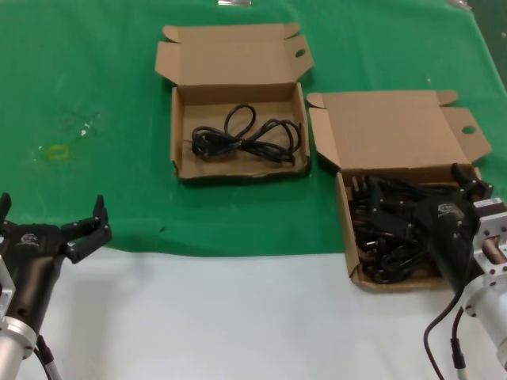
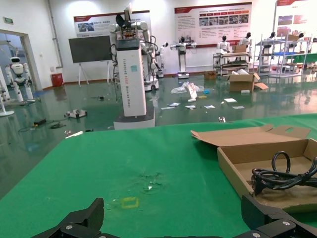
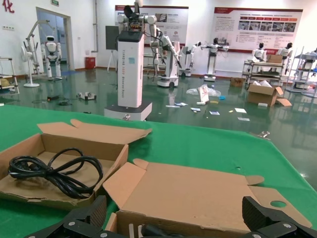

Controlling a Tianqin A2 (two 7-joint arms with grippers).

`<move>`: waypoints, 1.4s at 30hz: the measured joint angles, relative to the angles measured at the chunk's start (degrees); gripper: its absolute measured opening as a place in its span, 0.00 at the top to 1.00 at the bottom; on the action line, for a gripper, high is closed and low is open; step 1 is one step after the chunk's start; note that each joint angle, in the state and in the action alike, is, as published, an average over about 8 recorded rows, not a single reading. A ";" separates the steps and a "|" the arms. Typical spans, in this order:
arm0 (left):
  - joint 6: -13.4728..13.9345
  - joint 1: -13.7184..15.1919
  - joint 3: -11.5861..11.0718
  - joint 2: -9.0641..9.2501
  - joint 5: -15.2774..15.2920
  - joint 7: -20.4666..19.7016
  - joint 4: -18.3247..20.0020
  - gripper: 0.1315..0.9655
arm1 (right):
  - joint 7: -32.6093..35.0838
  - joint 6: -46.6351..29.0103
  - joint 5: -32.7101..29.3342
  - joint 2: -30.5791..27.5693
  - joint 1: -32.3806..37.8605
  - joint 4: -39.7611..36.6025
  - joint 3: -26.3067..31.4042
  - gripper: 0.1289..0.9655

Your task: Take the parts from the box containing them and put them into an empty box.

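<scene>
Right pincer [image 1: 467,186] spread wide, empty, over the tangled cords [image 1: 388,229] in the near right box [image 1: 412,131], one cord [image 1: 249,138] in the far box [image 1: 230,55], left pincer [image 1: 55,218] wide open, idle at table [image 1: 87,95] edge

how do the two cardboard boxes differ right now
The right box is piled full of black cords; the left box holds just one cord on a mostly bare floor. The right gripper hangs over the right box, open; nothing hangs over the left box, and the open left gripper sits near the table's front edge. Both are shallow brown mailers with lids open.
</scene>
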State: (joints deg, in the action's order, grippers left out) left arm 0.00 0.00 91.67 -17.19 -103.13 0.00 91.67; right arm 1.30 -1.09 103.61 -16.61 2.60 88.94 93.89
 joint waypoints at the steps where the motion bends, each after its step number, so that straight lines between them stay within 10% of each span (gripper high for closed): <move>1: 0.00 0.00 0.00 0.00 0.00 0.00 0.00 0.00 | 0.00 0.00 0.00 0.00 0.00 0.00 0.00 0.00; 42: 0.00 0.00 0.00 0.00 0.00 0.00 0.00 0.00 | 0.00 0.00 0.00 0.00 0.00 0.00 0.00 0.00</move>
State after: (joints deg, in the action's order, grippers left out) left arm 0.00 0.00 91.67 -17.19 -103.13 0.00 91.67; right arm 1.30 -1.09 103.61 -16.61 2.60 88.94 93.89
